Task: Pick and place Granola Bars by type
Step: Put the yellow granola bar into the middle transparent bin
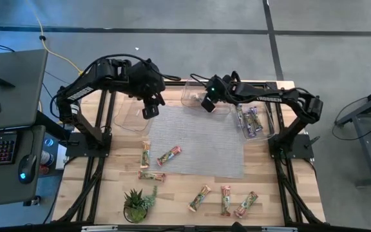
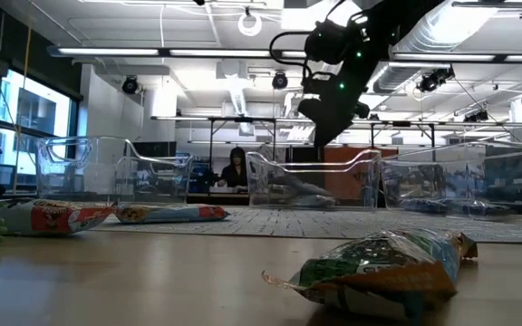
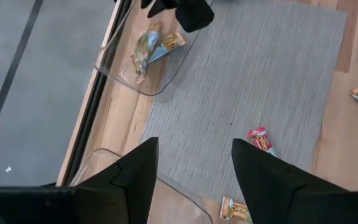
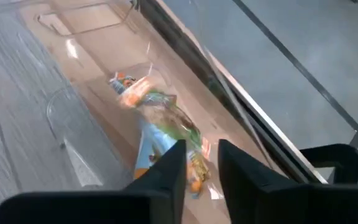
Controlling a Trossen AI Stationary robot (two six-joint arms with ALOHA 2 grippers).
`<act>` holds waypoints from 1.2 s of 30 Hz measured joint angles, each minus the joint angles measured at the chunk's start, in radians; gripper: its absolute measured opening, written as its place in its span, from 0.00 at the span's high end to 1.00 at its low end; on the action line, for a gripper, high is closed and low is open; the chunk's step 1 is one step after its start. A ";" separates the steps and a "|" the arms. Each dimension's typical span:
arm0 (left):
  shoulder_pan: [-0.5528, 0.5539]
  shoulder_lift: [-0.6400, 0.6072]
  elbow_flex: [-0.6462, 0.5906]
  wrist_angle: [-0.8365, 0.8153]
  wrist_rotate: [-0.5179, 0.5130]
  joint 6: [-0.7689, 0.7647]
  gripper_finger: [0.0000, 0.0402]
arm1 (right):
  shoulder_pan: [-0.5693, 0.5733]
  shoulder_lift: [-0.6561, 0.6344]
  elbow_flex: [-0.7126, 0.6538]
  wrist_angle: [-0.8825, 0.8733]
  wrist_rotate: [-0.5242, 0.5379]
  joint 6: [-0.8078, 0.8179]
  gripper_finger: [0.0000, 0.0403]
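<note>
A green-orange granola bar (image 4: 160, 124) is seen lying in the clear tub (image 4: 92, 81), just beyond the slightly parted, empty right gripper (image 4: 201, 163).

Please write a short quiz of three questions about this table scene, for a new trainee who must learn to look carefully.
1. True or false: the left gripper holds a granola bar.
2. The right gripper hangs over which tub? A. the middle tub B. the right tub C. the left tub
3. Fill in: the bars in the right tub have ____ wrappers.

Key: 1 false, its fingers are open and empty. 2 A; a green-orange bar lies in it. 3 blue-purple.
</note>
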 joint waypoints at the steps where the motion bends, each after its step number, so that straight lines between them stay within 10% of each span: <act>1: 0.000 0.000 0.000 -0.004 0.000 -0.008 0.51 | 0.000 0.000 0.000 0.007 0.000 -0.006 0.79; 13: -0.101 -0.080 -0.150 -0.027 0.001 -0.181 0.51 | 0.099 -0.085 0.068 0.095 -0.013 -0.125 0.70; 19: -0.262 -0.171 -0.455 0.012 -0.201 -0.520 0.51 | 0.155 -0.160 0.082 0.104 -0.010 -0.171 0.70; 29: -0.507 -0.221 -0.852 0.050 -0.111 -1.264 0.51 | 0.174 -0.186 0.082 0.106 -0.010 -0.162 0.69; 36: -0.468 -0.237 -0.896 0.074 -0.095 -1.283 0.51 | 0.174 -0.186 0.082 0.107 -0.010 -0.153 0.69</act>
